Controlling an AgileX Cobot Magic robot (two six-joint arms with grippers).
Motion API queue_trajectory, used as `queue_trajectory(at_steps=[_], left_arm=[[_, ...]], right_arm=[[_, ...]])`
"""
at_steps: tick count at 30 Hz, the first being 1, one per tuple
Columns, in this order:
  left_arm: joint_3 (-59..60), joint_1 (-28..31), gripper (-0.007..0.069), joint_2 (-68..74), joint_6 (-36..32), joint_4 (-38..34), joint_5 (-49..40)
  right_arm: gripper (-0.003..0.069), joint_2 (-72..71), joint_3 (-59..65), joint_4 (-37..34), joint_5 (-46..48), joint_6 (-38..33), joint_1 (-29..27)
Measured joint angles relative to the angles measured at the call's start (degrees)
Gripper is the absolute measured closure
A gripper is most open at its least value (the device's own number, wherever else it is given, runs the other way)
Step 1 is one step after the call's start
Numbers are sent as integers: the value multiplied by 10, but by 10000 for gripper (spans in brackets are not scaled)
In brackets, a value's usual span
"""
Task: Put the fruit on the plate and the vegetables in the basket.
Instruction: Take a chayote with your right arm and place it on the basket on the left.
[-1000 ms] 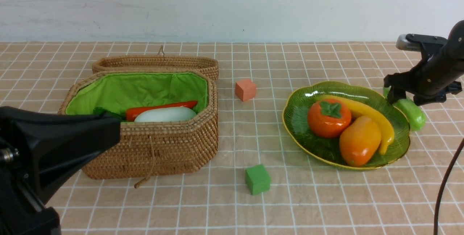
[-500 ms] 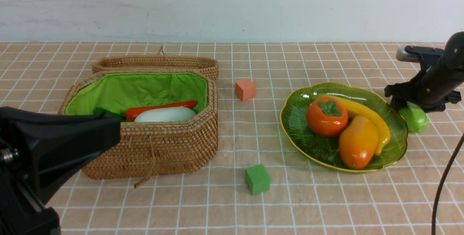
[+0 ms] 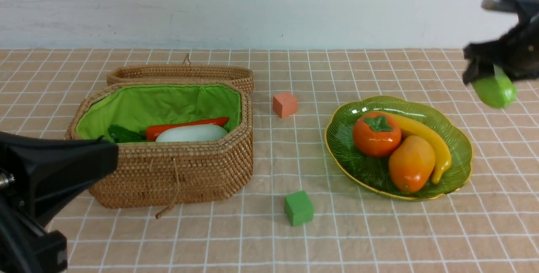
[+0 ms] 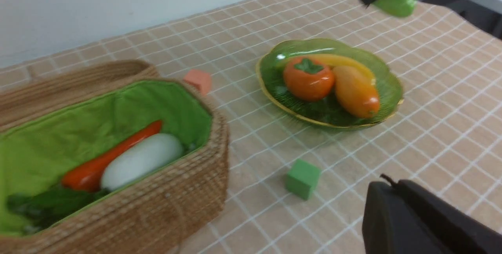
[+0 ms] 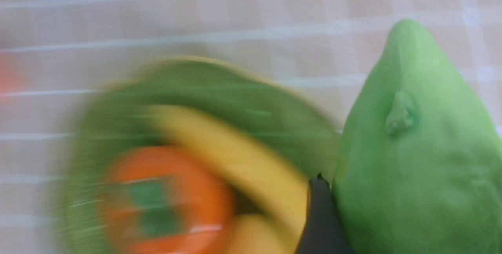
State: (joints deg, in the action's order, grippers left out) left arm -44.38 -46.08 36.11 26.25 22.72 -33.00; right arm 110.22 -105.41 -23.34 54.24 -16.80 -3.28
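The green glass plate point(image 3: 349, 138) holds the persimmon point(image 3: 376, 135), the mango point(image 3: 411, 162) and the banana point(image 3: 425, 136). The open wicker basket point(image 3: 177, 172) holds the carrot point(image 3: 185, 126), the white radish point(image 3: 191, 133) and dark green leaves point(image 3: 124, 135); the eggplant is hidden. My right gripper point(image 3: 490, 73) is shut on the light-green cucumber point(image 3: 494, 89) and holds it in the air behind and right of the plate. The cucumber fills the right wrist view point(image 5: 415, 160) beside one black finger point(image 5: 319, 214). My left gripper point(image 4: 386, 185) is shut and empty, raised in front of the basket.
A salmon-pink cube point(image 3: 284, 104) lies between basket and plate. A green cube point(image 3: 299, 208) lies nearer, in front of the gap. The basket's lid point(image 3: 181, 72) lies open behind it. The checked cloth reaches a white wall at the back.
My right gripper has lifted the cucumber off the table beside the plate and up into the air. The plate shifted slightly left. My left arm dropped a little.
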Motion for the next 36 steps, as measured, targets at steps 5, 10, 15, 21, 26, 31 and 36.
queue_trajectory(at_steps=[5,10,15,21,26,31,36], left_arm=[[0,0,620,-31,189,155,-52],[-1,0,620,-46,273,206,-84],[-1,0,620,-46,235,190,-94],[-1,0,620,-46,212,168,-97],[-1,0,620,-46,207,164,-94],[-1,0,619,-46,193,159,-63],[21,0,618,-83,167,152,36]], right_arm=[[226,-37,-26,-191,1,-200,164],[226,20,-70,-242,-64,-315,315],[226,121,-129,-209,-148,-325,384],[226,182,-167,-192,-159,-340,397],[86,185,-170,-155,-153,-313,398],[-6,126,-170,-85,-53,-191,382],[181,-16,-170,26,145,-43,337]])
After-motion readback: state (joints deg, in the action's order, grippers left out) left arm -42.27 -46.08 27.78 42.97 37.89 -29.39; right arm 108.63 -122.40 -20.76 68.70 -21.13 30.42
